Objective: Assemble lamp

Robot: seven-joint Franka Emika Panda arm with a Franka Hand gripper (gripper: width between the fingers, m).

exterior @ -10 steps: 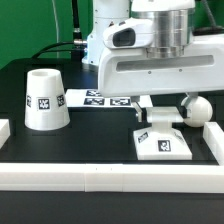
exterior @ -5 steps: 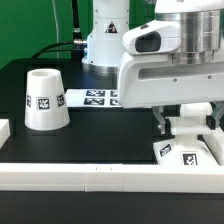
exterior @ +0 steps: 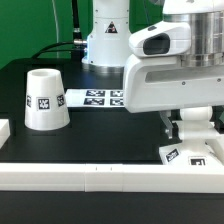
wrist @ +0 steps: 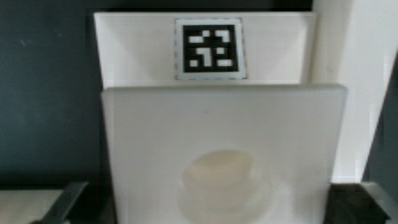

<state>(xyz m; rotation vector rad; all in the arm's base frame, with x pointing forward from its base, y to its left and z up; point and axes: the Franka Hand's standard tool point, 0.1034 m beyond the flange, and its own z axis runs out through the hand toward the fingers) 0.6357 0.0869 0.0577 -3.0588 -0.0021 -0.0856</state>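
The low square base block [exterior: 188, 152] sits at the exterior view's right, against the white rail. My gripper [exterior: 192, 128] is shut on its raised middle part. In the wrist view the base block [wrist: 222, 130] fills the picture, with its tag at one edge and a round socket [wrist: 228, 186] in its top. My dark fingertips [wrist: 63, 205] stand on both sides of it, gripper [wrist: 222, 212]. The tapered shade [exterior: 46, 98] stands mouth-up at the exterior view's left, apart from the gripper. The bulb is partly in view behind the base block.
The marker board [exterior: 100, 97] lies flat behind the middle of the black table. A long white rail [exterior: 100, 176] runs along the front edge and turns up at the right. The robot's base [exterior: 108, 35] stands at the back.
My gripper has slid the base block toward the exterior view's right, up to the rail corner. The bulb seen beside it earlier is now partly hidden behind the block.
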